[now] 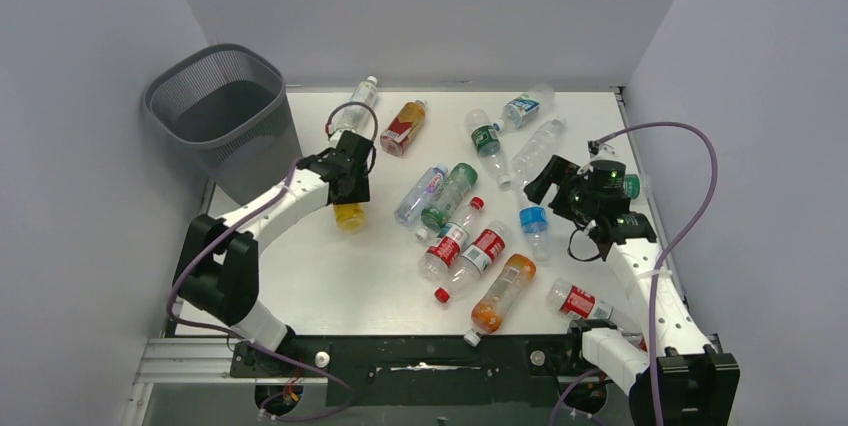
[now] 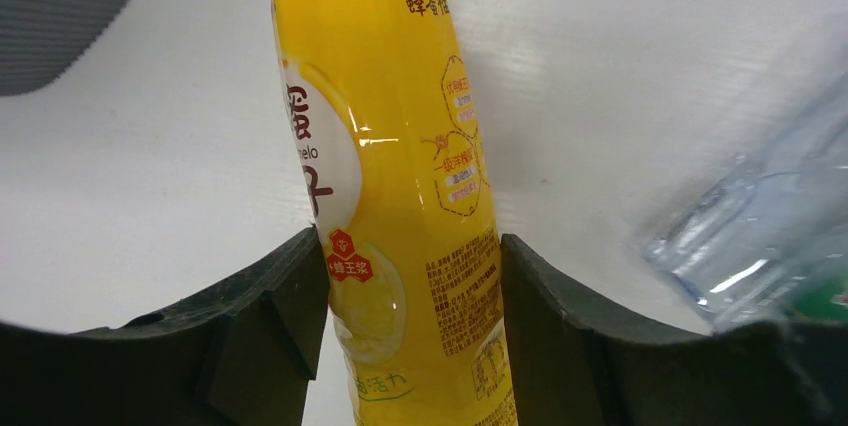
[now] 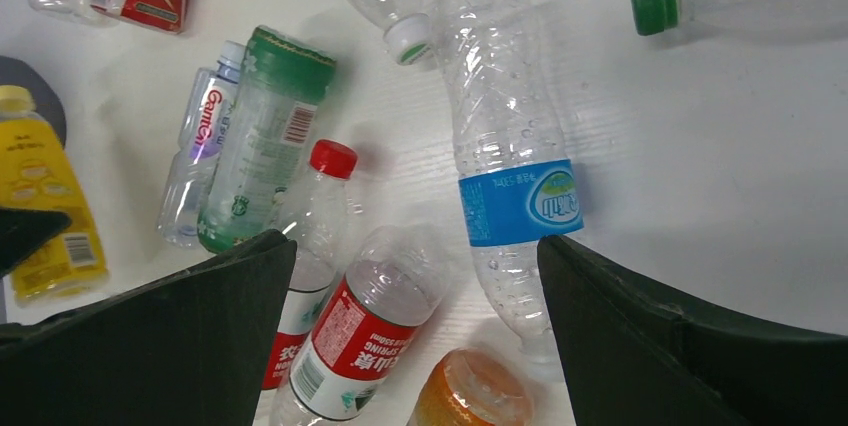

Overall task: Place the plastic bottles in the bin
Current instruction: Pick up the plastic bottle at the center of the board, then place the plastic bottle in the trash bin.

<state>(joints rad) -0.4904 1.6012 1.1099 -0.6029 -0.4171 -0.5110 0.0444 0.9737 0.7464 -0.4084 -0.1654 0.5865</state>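
Trainee: Progress on loading the dark grey mesh bin (image 1: 165,96)?

Technician: None visible. The bin stands at the far left, just beside the corner of the white table (image 1: 330,291). The part of its interior that the top view shows holds no bottle. Over a dozen plastic bottles (image 1: 470,246) lie on the table, most of them in a cluster from centre to right.

Trainee: State of the left gripper (image 2: 412,251)?

Technician: It pinches the yellow plastic bottle with a printed label (image 2: 390,126). Both black fingers (image 2: 270,316) touch the sides of the bottle's body. This bottle sits left of the cluster, between the cluster and the bin. It is off the table surface.

Trainee: State of the right gripper (image 3: 415,241)?

Technician: Spread wide, holding nothing. It hangs over the right part of the cluster, above the clear crumpled bottle with a blue label (image 3: 510,196).

Trainee: Work remaining?

Technician: By judgement, nearly all of it. The yellow bottle is grasped and being lifted. Carrying it far left and releasing it over the rim are not yet done. Every other bottle on the table then needs the same cycle.
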